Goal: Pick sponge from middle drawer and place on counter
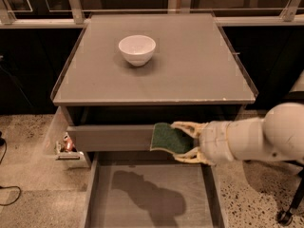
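Observation:
My gripper point(183, 142) is shut on the sponge point(168, 138), whose dark green face shows toward the camera. It holds the sponge in the air in front of the grey drawer front, above the open middle drawer point(147, 198) and just below the front edge of the counter point(199, 61). The arm comes in from the right. The drawer floor under the sponge is bare apart from the arm's shadow.
A white bowl point(137, 49) stands on the counter's left-middle part. The upper drawer front point(109, 137) is slightly pulled out. A small rack with items point(66, 148) sits on the floor at the cabinet's left. A glass railing runs behind the counter.

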### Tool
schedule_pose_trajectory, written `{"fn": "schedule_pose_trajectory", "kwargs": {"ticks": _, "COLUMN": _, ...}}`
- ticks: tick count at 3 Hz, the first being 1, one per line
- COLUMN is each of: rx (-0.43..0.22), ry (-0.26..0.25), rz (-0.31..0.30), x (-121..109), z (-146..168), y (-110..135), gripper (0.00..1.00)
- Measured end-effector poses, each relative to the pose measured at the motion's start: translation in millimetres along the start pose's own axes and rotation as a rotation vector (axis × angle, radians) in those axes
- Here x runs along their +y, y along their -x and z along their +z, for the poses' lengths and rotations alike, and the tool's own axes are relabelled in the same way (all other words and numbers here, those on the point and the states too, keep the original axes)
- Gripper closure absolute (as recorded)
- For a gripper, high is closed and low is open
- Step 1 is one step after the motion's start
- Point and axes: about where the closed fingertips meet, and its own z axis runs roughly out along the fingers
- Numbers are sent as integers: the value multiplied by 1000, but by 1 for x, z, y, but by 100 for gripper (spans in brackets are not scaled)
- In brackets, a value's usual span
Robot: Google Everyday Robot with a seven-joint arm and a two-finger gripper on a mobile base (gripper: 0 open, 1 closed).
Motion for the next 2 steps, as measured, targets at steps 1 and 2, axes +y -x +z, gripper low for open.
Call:
{"fn": "schedule_pose_trajectory", "kwargs": {"ticks": 1, "rx": 11, "ry": -4, "rz": -55, "x": -42, "z": -35, "y": 42, "gripper": 100}}
{"fn": "schedule_pose_trajectory", "kwargs": {"ticks": 2, "rx": 15, "ry": -56, "rz": -93, "x": -81, "z": -67, "y": 71, "gripper": 100}}
